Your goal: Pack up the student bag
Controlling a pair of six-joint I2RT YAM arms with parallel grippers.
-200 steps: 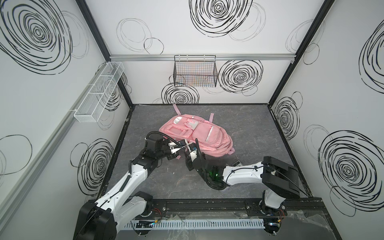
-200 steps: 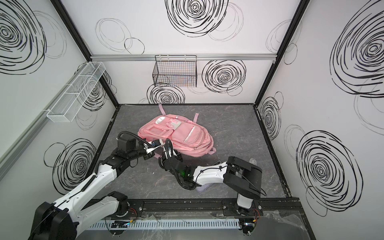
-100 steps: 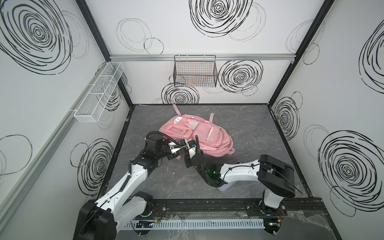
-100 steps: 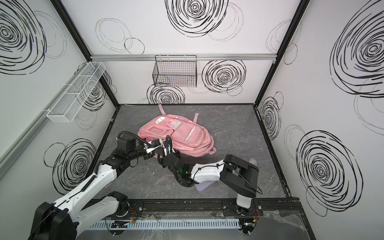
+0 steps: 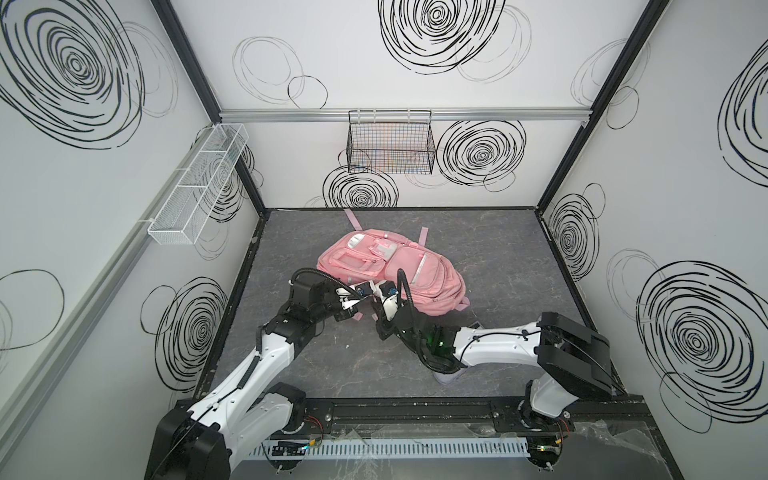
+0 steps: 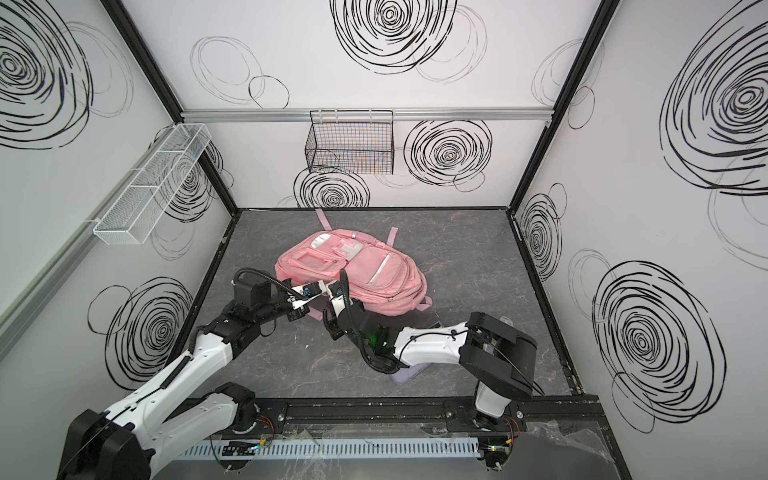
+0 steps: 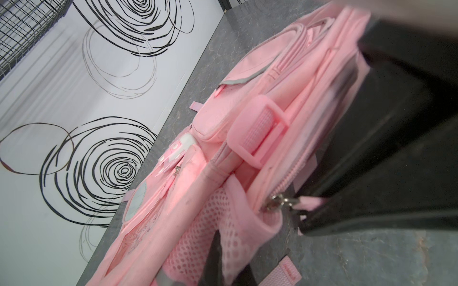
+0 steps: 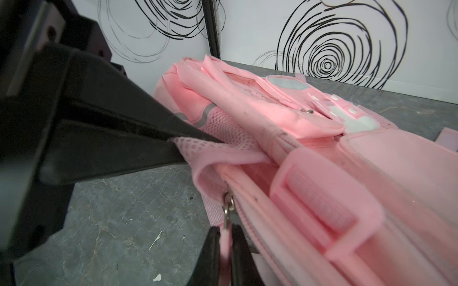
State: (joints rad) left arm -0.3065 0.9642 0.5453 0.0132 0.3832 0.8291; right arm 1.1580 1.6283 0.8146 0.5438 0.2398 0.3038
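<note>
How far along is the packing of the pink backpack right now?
Barely begun. Done: nothing looks packed; the backpack lies flat with its zip closed. In hand: the left gripper pinches the mesh side pocket, apparently to steady it, and the right gripper is shut on the zip pull, ready to draw it open. Left: open the zip and, probably, put in the small pouch lying outside it.

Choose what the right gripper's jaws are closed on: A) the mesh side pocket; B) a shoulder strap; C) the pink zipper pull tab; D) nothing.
C: in the right wrist view the right gripper has its jaws pinched on the pink zipper pull tab under the metal slider of the student bag; the left gripper holds the mesh side pocket.
</note>
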